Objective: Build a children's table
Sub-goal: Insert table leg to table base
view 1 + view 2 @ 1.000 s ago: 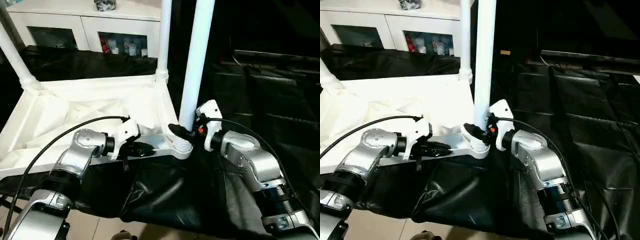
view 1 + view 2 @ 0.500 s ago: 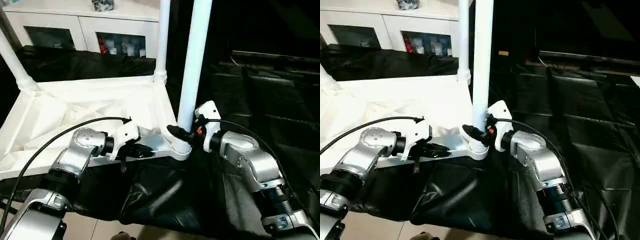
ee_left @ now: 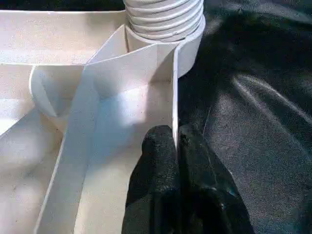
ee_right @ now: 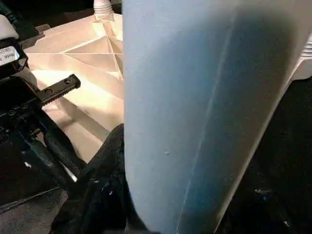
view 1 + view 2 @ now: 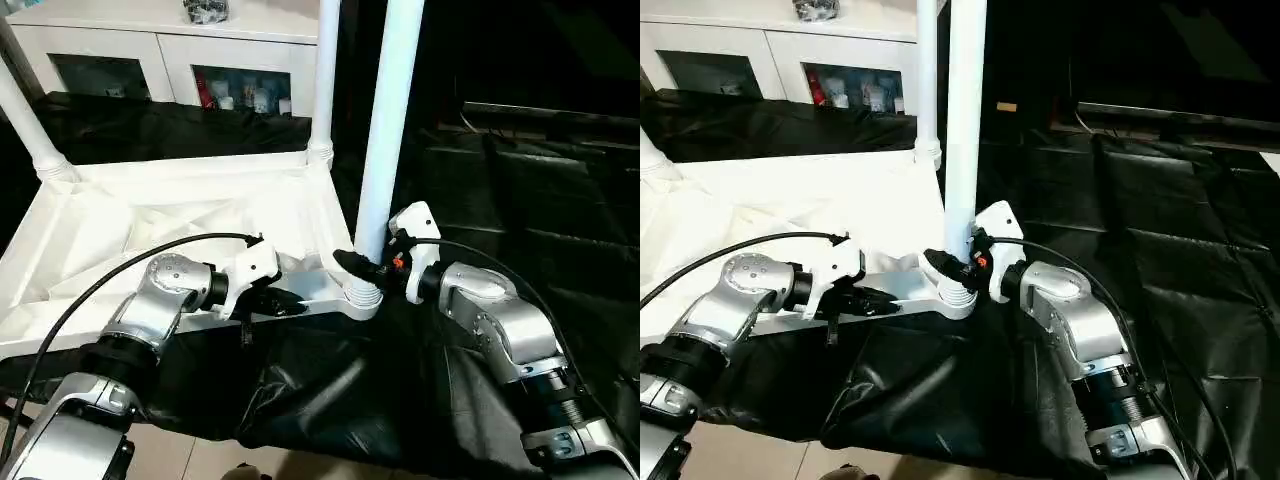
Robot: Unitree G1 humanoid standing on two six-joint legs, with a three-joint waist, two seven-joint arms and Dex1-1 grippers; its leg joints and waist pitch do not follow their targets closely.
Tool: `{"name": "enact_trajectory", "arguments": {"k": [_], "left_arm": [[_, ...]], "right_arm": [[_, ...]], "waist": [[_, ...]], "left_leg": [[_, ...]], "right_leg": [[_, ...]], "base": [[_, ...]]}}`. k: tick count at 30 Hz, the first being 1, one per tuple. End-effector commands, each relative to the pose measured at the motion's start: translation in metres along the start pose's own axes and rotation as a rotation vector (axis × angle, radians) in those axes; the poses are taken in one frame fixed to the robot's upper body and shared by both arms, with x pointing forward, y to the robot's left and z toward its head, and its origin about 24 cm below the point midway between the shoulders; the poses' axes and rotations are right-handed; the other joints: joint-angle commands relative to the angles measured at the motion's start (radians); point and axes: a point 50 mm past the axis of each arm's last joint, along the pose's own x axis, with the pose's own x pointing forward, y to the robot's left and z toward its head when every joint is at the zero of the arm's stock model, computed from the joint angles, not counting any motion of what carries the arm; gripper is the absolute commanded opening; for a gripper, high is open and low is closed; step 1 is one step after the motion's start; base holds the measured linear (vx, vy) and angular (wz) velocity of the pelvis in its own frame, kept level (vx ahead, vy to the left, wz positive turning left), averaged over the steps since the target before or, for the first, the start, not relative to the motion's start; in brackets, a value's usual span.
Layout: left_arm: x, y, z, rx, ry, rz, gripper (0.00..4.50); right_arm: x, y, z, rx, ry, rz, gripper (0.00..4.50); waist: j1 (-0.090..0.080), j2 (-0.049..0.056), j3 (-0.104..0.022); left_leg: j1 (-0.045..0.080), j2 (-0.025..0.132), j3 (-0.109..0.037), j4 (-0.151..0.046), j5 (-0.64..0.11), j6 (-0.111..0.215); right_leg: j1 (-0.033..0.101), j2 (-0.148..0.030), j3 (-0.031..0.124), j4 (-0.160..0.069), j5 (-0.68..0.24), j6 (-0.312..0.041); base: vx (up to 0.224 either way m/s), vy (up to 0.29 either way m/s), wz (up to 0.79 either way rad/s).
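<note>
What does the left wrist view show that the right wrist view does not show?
Left wrist view only: the left gripper pinching the tabletop's thin rim, and the ribbed socket in the corner.

Right wrist view only: the smooth tube of the leg very close, with a black finger of the right gripper against it.

Both: the white tabletop with its ribs, and the black sheet under it.

1 tabletop (image 5: 180,215), 3 legs (image 5: 385,130) up in sockets, 2 grippers, 1 cabinet (image 5: 150,50).
</note>
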Motion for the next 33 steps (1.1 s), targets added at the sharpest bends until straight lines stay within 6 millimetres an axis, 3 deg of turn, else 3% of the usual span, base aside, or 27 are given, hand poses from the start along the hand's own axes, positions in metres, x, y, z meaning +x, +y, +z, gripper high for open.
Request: {"name": "enact_trajectory", "arguments": {"k": [1, 11, 16, 19, 20, 27, 33], "left_arm": [[-0.002, -0.002, -0.011, -0.061, 0.029, -0.002, 0.0], [0.0, -0.001, -0.007, -0.068, -0.005, 0.044, 0.0], [0.002, -0.001, -0.006, -0.073, -0.025, 0.07, 0.0], [0.003, -0.001, -0.005, -0.074, -0.032, 0.08, 0.0], [0.003, -0.001, -0.005, -0.073, -0.032, 0.083, 0.0], [0.006, 0.0, -0.003, -0.07, -0.033, 0.101, 0.0], [0.007, 0.001, -0.001, -0.062, -0.032, 0.101, 0.0]], "right_arm": [[0.001, -0.003, 0.0, -0.014, 0.016, -0.014, 1.88], [-0.007, -0.012, -0.008, 0.055, -0.04, -0.085, 1.88], [-0.019, -0.015, -0.026, 0.106, -0.062, -0.145, 1.88], [-0.025, -0.014, -0.035, 0.125, -0.075, -0.176, 1.88], [-0.026, -0.014, -0.037, 0.131, -0.078, -0.185, 1.88], [-0.03, -0.003, -0.041, 0.053, -0.06, -0.182, 1.88], [-0.025, 0.002, -0.038, -0.022, -0.014, -0.143, 1.88]], "waist": [[0.005, 0.003, -0.059], [0.004, 0.007, -0.058], [0.005, 0.009, -0.061], [0.005, 0.017, -0.06], [0.005, 0.013, -0.06], [0.009, 0.02, -0.06], [0.009, 0.01, -0.058]], "left_leg": [[0.012, 0.055, -0.023, -0.083, -0.235, -0.023], [0.012, 0.056, -0.023, -0.084, -0.249, -0.024], [0.011, 0.057, -0.022, -0.084, -0.229, -0.014], [0.012, 0.056, -0.022, -0.085, -0.247, -0.015], [0.013, 0.055, -0.022, -0.085, -0.257, -0.016], [0.013, 0.056, -0.024, -0.089, -0.262, -0.014], [0.012, 0.055, -0.024, -0.09, -0.262, -0.011]], "right_leg": [[0.039, -0.093, 0.053, -0.092, -0.269, -0.187], [0.038, -0.095, 0.054, -0.095, -0.282, -0.189], [0.041, -0.092, 0.052, -0.091, -0.208, -0.202], [0.041, -0.092, 0.052, -0.094, -0.23, -0.2], [0.039, -0.092, 0.053, -0.096, -0.247, -0.195], [0.039, -0.091, 0.052, -0.099, -0.259, -0.184], [0.039, -0.092, 0.053, -0.102, -0.289, -0.171]], "base": [[0.0, 0.0, 0.0], [0.0, 0.0, 0.0], [0.0, 0.0, 0.0], [0.0, 0.0, 0.0], [0.0, 0.0, 0.0], [0.0, 0.0, 0.0], [0.0, 0.0, 0.0]]}}
